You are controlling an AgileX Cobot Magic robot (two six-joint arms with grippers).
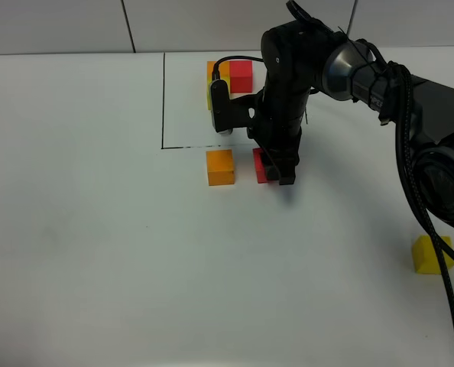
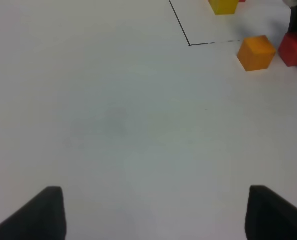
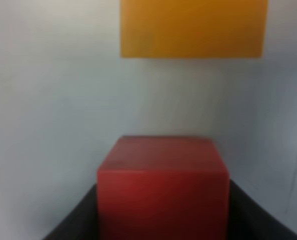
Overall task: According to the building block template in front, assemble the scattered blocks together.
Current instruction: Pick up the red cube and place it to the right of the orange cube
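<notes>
The template sits inside a thin black frame (image 1: 163,99): an orange cube (image 1: 212,70) and a red cube (image 1: 241,76) show, and its yellow cube (image 1: 209,95) is mostly hidden behind my right arm. The loose orange cube (image 1: 220,167) lies just in front of the frame. My right gripper (image 1: 277,173) is shut on the loose red cube (image 1: 260,164), a small gap to the right of the orange one. In the right wrist view the fingers (image 3: 76,220) hug the red cube (image 3: 162,182), with the orange cube (image 3: 193,27) ahead. The loose yellow cube (image 1: 429,254) lies far right. My left gripper (image 2: 156,215) is open and empty.
The white table (image 1: 97,229) spreads to the left and front. The right arm's black cable (image 1: 410,176) hangs over the right side near the loose yellow cube. The left wrist view shows the frame's corner (image 2: 189,44), the orange cube (image 2: 257,52) and the red cube (image 2: 292,48).
</notes>
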